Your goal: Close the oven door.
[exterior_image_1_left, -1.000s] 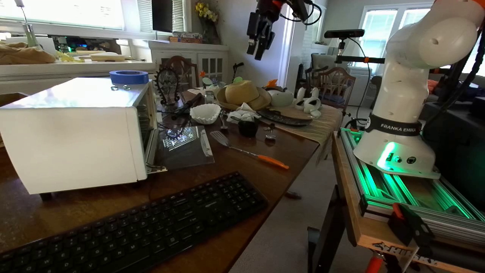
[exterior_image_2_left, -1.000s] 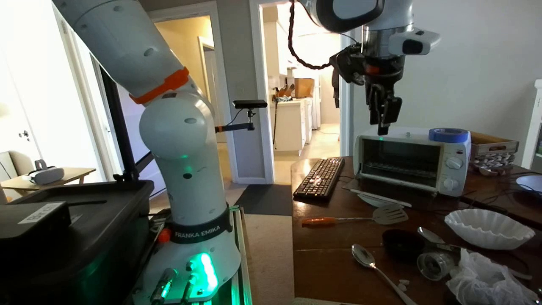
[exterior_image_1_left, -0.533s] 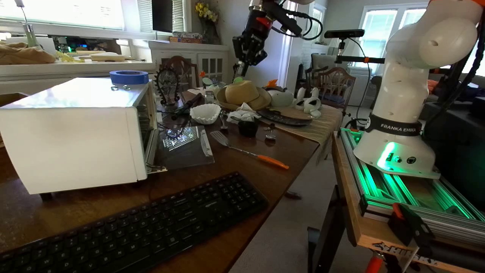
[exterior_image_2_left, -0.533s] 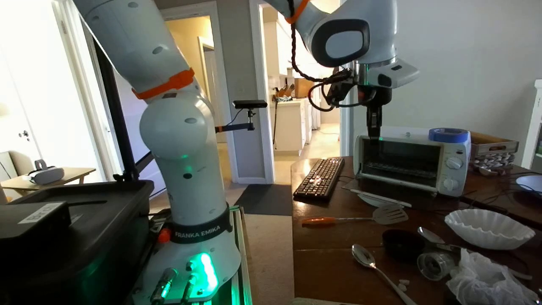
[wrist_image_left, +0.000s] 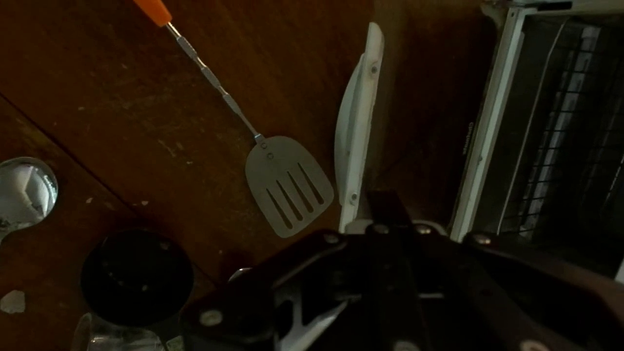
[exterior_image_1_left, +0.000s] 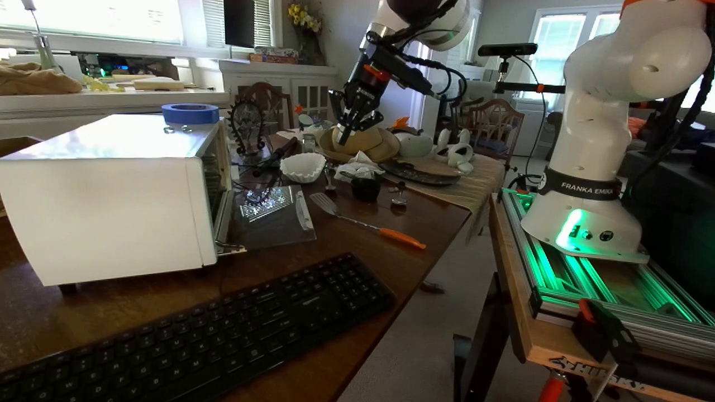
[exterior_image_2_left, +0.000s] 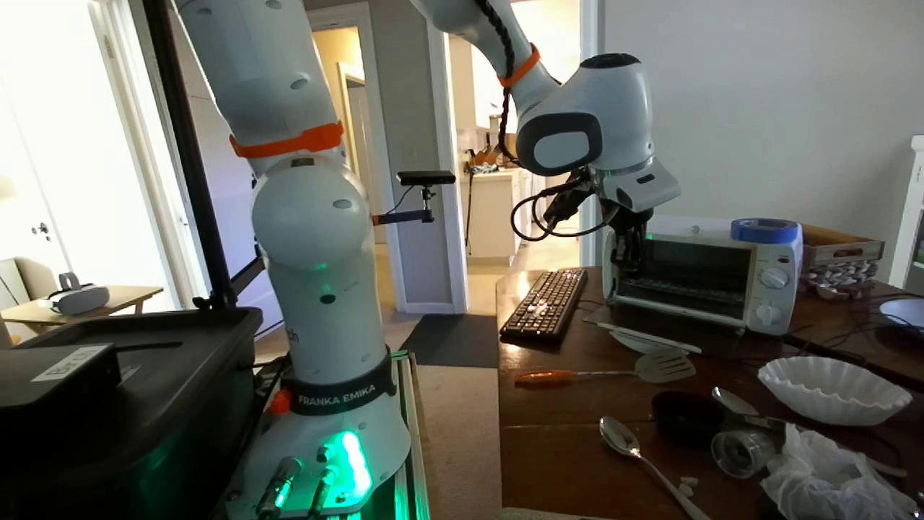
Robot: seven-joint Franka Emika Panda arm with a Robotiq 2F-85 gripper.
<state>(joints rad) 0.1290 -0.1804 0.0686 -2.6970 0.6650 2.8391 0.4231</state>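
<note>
Your gripper (exterior_image_1_left: 343,137) sits lower than half a second ago, hanging out in front of the oven (exterior_image_1_left: 111,212) and well above the height of its door; in an exterior view the tips cover part of the oven's front. Jaws are pinched together on themselves. The oven and the oven door (exterior_image_1_left: 273,229) stay put between frames. Door is folded fully down, laid flat out from the oven's front: clear glass, white handle (wrist_image_left: 361,126) along the outer edge. You can see the wire rack (wrist_image_left: 560,126) inside. Oven is white, knobs (exterior_image_2_left: 774,278) on its front, blue tape roll (exterior_image_1_left: 190,114) on top. Surface: dark brown wooden table (exterior_image_2_left: 548,462). Black keyboard (exterior_image_1_left: 234,329) beside the oven; slotted spatula (wrist_image_left: 290,187), spoon (exterior_image_2_left: 619,435), fluted white bowl (exterior_image_2_left: 834,390) out past its front. Wooden crate (exterior_image_2_left: 841,253) by the oven's knob side; gray wall (exterior_image_2_left: 758,130) behind the oven.
</note>
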